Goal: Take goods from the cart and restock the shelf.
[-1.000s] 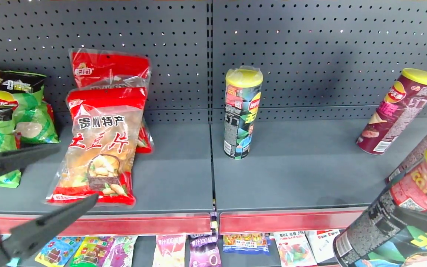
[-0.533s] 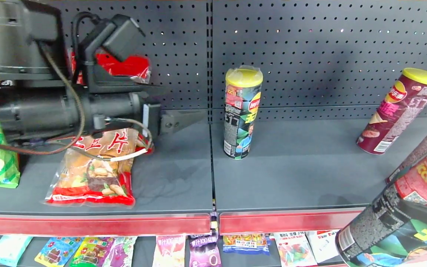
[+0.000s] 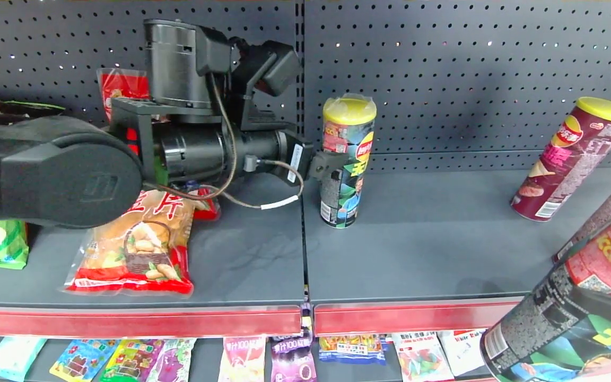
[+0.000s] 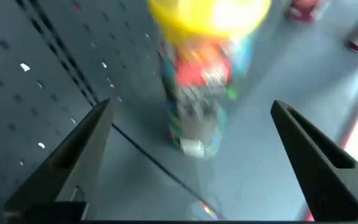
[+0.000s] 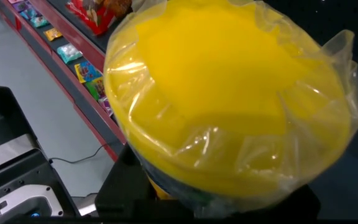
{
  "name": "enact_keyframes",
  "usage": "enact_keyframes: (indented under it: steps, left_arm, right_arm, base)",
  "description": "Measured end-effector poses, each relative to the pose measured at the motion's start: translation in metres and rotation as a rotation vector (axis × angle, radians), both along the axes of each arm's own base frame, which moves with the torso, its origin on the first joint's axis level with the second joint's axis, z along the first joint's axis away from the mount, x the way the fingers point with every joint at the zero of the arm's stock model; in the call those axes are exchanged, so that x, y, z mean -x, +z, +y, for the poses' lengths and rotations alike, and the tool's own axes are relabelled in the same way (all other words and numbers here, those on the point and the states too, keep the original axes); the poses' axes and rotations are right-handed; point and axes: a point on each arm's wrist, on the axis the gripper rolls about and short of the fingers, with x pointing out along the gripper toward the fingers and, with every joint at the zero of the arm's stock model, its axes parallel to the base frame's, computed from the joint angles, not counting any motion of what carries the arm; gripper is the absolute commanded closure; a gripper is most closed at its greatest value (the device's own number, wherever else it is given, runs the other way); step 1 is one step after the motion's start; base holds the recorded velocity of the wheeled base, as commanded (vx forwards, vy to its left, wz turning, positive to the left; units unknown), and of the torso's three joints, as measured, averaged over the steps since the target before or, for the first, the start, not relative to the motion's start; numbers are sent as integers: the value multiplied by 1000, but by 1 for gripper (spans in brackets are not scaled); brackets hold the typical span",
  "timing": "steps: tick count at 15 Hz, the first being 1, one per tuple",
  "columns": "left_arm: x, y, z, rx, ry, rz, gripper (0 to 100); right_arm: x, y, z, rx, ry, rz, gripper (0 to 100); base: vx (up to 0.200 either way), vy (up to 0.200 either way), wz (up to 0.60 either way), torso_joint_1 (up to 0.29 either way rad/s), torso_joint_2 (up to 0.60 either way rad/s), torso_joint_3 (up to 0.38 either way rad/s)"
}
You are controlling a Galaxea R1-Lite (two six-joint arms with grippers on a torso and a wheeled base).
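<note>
One can [image 3: 539, 318], pinched in the right end effector [image 3: 597, 318], awaits shelving; the left end effector [image 4: 191, 106] hovers spread beside an upright can [image 3: 348, 159].

The upright chip can [image 3: 347, 162] stands mid-shelf [image 3: 422, 249], near the pegboard back [image 3: 443, 79]. The left gripper [image 4: 191, 106] is just left of it, fingers spread, perhaps flanking it. Snack bags [image 3: 136, 239] lie further left, and a second chip can [image 3: 570, 159] stands far right. In front of that, off the shelf, the right gripper [image 3: 602, 313] clasps a held chip can [image 3: 565, 302]. Candy packets [image 3: 284, 358] lie on the tier below.
</note>
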Motion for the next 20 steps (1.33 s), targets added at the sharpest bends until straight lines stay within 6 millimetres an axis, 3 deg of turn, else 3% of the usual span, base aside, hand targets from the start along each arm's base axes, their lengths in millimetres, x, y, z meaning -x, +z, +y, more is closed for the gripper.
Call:
enact_keyframes:
  steps: [6,11,16,20]
  left_arm:
    - [-14,-10,-20,-14,68,-13,0]
    - [-3,-9,-39,19,29,6,0]
    - [-1,-11,-45,4,119,-3,0]
    - [3,-13,-62,25,126,6,0]
  right_arm:
    - [0,-2,0,2,0,5,100]
    - [0,-2,0,3,0,6,100]
    - [-1,-2,0,4,-1,9,100]
    - [-1,-3,0,5,-1,12,100]
  base:
    - [0,0,0,0,0,0]
    - [0,0,0,0,0,0]
    - [0,0,0,0,0,0]
    - [0,0,0,0,0,0]
